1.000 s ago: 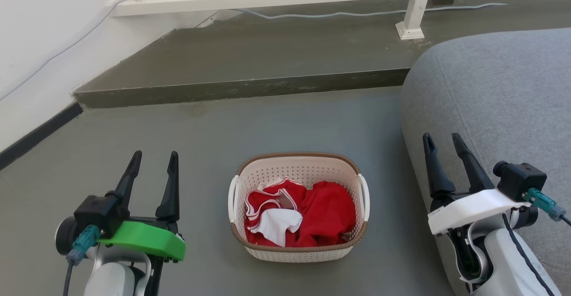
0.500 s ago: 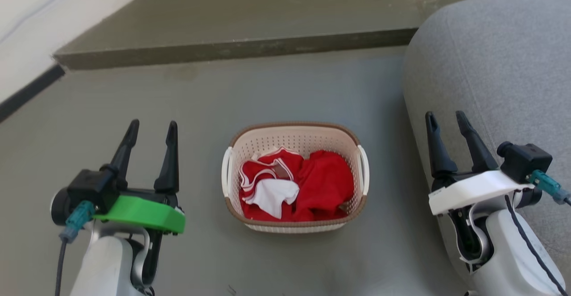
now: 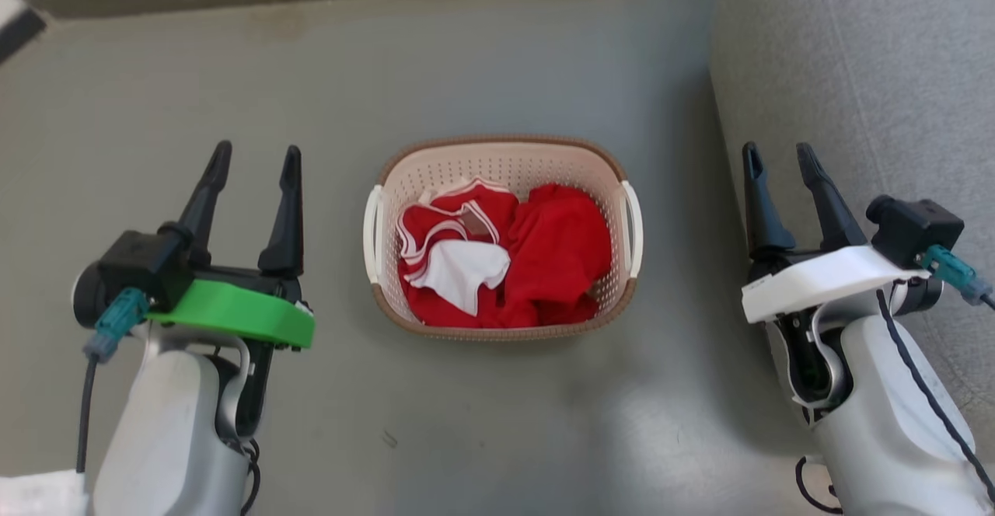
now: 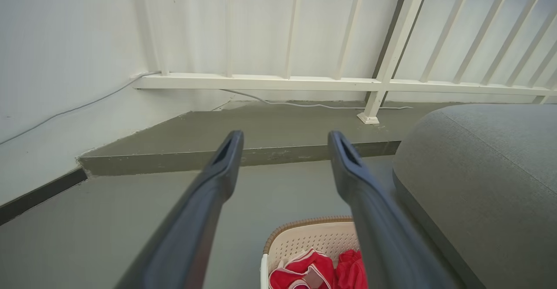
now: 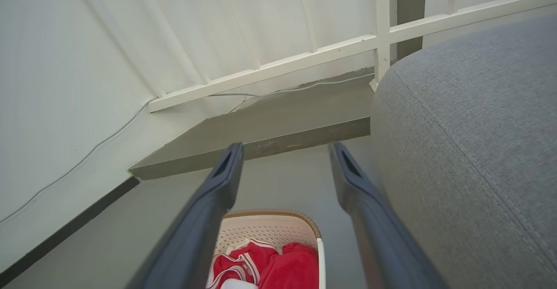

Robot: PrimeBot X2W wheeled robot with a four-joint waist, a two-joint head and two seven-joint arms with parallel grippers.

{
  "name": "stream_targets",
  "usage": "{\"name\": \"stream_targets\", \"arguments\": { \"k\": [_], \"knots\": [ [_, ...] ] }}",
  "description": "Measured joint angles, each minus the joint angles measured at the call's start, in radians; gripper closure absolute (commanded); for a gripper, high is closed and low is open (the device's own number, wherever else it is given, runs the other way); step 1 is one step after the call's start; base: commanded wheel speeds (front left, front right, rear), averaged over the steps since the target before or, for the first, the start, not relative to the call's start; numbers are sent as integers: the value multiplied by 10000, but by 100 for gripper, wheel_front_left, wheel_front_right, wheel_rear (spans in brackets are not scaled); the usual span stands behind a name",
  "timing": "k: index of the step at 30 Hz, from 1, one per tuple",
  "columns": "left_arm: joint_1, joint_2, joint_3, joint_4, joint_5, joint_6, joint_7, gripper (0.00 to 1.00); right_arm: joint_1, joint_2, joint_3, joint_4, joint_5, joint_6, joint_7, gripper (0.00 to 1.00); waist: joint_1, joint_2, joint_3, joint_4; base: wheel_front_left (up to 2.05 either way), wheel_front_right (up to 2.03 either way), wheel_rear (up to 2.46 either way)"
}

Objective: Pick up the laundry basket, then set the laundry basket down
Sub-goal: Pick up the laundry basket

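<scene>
One laundry basket (image 3: pixel 497 166), cream and perforated with a brown rim and white loop handles, stands on the grey floor (image 3: pixel 497 57) between the two arms, holding red and white clothes (image 3: pixel 505 256). The left hand (image 3: pixel 256 151), green-collared, is released and empty, well apart from the basket. The right hand (image 3: pixel 776 148), white-collared, is likewise released and empty, at the edge of a grey upholstered seat (image 3: pixel 855 57).

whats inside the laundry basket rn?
The laundry basket holds crumpled red clothing with white trim, plus a white piece lying on top toward the left. The perforated far wall shows. The bottom, and anything under the clothes, is covered.
</scene>
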Motion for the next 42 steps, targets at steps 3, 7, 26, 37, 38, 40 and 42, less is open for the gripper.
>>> {"name": "stream_targets", "arguments": {
  "k": [3, 7, 26, 37, 38, 40, 42],
  "knots": [
    [-295, 109, -42, 215, -44, 0, 0, 0, -325, 40, -23, 290, 69, 2, -2, 0, 0, 0, 407, -16, 0, 0, 0],
    [-679, 182, -253, 573, -270, 0, 0, 0, -808, 69, 46, 709, 92, 4, -17, 0, 0, 0, 939, -31, 0, 0, 0],
    [-2588, 487, -1327, 2675, -1001, -2, -13, 0, -2971, 79, 639, 2761, 40, -73, -23, 0, 0, 0, 3207, 67, 0, 0, 0],
    [-4336, 717, -1684, 3879, -1388, -2, -10, 0, -4406, 79, 744, 3697, 111, -251, -19, 0, 0, 0, 4586, 91, 0, 0, 0],
    [-4477, 725, -1739, 3994, -1450, -2, -8, 0, -4518, 77, 744, 3806, 128, -261, -10, 0, 0, 0, 4715, 88, 0, 0, 0],
    [-4729, 732, -1912, 4165, -1499, -2, 6, 0, -4716, 77, 750, 4019, 209, -263, -8, 0, 0, 0, 4965, 81, 0, 0, 0],
    [-4982, 721, -2048, 4341, -1572, -15, 6, 0, -4898, 75, 800, 4209, 326, -263, -8, 0, 0, 0, 5213, 76, 0, 0, 0]
  ]
}}
